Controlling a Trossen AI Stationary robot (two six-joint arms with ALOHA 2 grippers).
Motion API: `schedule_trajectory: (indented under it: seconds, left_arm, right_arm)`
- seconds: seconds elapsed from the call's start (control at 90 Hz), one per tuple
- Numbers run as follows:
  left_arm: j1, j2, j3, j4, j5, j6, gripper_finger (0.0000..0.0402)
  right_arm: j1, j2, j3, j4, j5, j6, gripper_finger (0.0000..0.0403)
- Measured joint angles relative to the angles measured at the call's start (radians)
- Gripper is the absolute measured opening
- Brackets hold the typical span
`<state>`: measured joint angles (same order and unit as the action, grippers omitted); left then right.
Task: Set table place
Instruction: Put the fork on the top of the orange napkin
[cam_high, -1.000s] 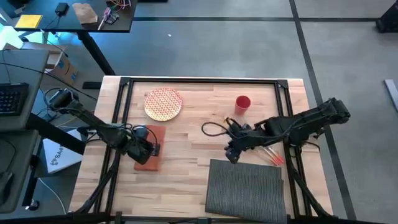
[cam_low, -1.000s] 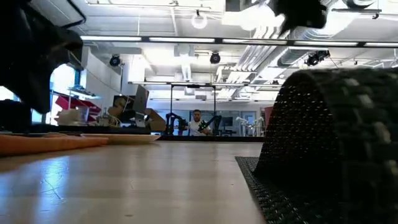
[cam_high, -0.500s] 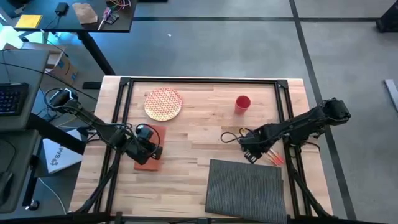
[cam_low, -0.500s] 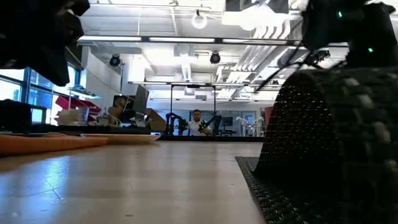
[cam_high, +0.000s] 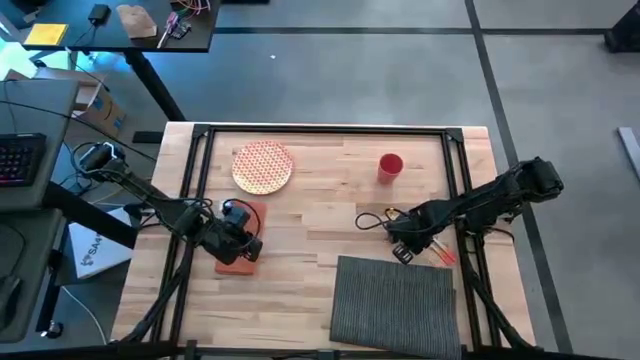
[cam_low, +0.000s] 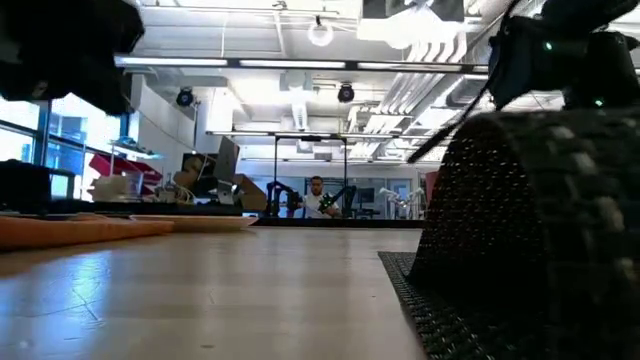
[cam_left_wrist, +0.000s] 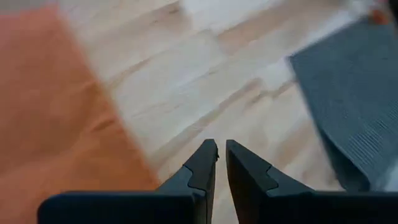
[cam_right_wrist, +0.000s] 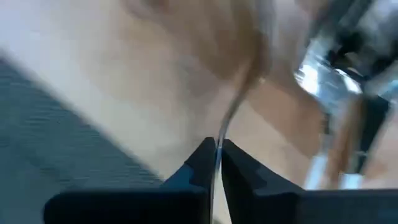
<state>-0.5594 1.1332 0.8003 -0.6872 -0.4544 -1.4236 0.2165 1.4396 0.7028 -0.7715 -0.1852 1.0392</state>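
Note:
The dark grey ribbed placemat (cam_high: 395, 305) lies at the near right of the plank table (cam_high: 320, 200); in the low view its near edge (cam_low: 540, 200) humps up. My right gripper (cam_high: 400, 252) hovers just beyond the mat's far edge, shut on a thin silvery strip (cam_right_wrist: 233, 106) seen edge-on; which utensil it is I cannot tell. My left gripper (cam_high: 247, 245) is over the orange napkin (cam_high: 238, 264) at the near left, fingers shut with nothing between them (cam_left_wrist: 222, 149). A red-patterned plate (cam_high: 263, 166) and a red cup (cam_high: 390, 165) stand at the far side. My right gripper pinches the thin silvery strip (cam_right_wrist: 217, 134) between its two fingertips. The strip runs on ahead of the fingers, along them, curving over the wood. Whether its far end rests on the table I cannot tell.
Orange-handled cutlery (cam_high: 442, 252) lies on the table just right of my right gripper, by the black rail (cam_high: 462, 200). A black cable loop (cam_high: 370, 220) lies left of that gripper. Bare wood stretches between the napkin and the placemat.
My right gripper has moved toward the table's right edge, along the placemat's far edge, and then held still; the cable loop has shifted with it. In the low view my left arm has drawn upward.

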Motion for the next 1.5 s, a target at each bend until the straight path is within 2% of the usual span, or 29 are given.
schedule_trajectory:
  seconds: [0.1, 0.2, 0.367, 0.489, 0.567, 0.667, 0.867, 1.022, 1.178, 1.289, 1.5]
  left_arm:
    - [0.000, 0.000, 0.054, -0.001, -0.050, 0.116, 0.0016]
    - [0.001, -0.001, 0.091, 0.037, -0.109, 0.216, 0.0015]
    - [0.004, 0.000, 0.093, 0.182, -0.213, 0.351, 0.0017]
    - [0.015, 0.000, 0.093, 0.308, -0.272, 0.456, 0.0036]
    - [0.035, 0.001, 0.093, 0.419, -0.272, 0.536, 0.0059]
    - [0.084, 0.010, 0.093, 0.544, -0.219, 0.611, 0.0098]
    - [0.214, 0.026, 0.093, 0.741, -0.110, 0.724, 0.0177]
    - [0.294, 0.038, 0.093, 0.899, 0.051, 0.830, 0.0217]
    - [0.336, 0.064, 0.094, 0.938, 0.170, 0.850, 0.0224]
    - [0.346, 0.094, 0.094, 0.957, 0.216, 0.843, 0.0221]
    - [0.344, 0.140, 0.093, 1.003, 0.186, 0.833, 0.0207]
  right_arm:
    - [0.000, -0.001, 0.080, 0.049, 0.002, -0.027, 0.0001]
    - [0.000, -0.001, 0.161, 0.186, 0.040, -0.027, 0.0000]
    - [-0.011, -0.001, 0.239, 0.566, 0.156, -0.090, 0.0000]
    - [-0.030, -0.001, 0.260, 0.850, 0.178, -0.169, 0.0000]
    - [-0.044, -0.001, 0.282, 0.944, 0.178, -0.211, 0.0000]
    - [-0.054, -0.001, 0.318, 0.954, 0.165, -0.293, 0.0000]
    - [-0.061, 0.023, 0.387, 0.956, 0.054, -0.386, 0.0000]
    - [-0.056, 0.053, 0.409, 0.956, 0.010, -0.387, 0.0000]
    - [-0.045, 0.066, 0.410, 0.952, 0.010, -0.381, 0.0000]
    - [-0.043, 0.071, 0.410, 0.956, 0.010, -0.376, 0.0000]
    - [-0.043, 0.072, 0.410, 0.956, 0.010, -0.366, 0.0000]
